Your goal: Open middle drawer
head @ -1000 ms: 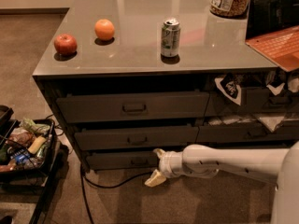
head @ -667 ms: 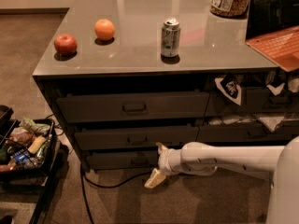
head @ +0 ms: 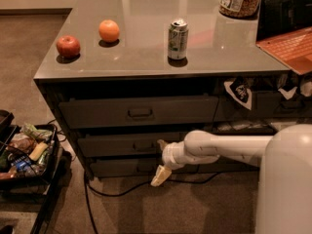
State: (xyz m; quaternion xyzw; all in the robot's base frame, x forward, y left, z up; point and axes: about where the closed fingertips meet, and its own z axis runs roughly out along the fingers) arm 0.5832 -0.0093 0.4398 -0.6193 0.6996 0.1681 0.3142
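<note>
— What's changed?
— The tool (head: pixel 161 159) has lifted a little from in front of the bottom drawer (head: pixel 122 167). It now sits just right of the pull (head: pixel 144 144), fingers spread, holding nothing.
— And the middle drawer (head: pixel 112 146)?
— Still shut, second front down below the worktop's (head: pixel 146 52) front edge. I'd say gripping the pull comes next.

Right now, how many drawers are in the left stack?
3: the top drawer, the middle drawer under it, the bottom drawer lowest, partly behind the tool. More may hide behind the arm.
</note>
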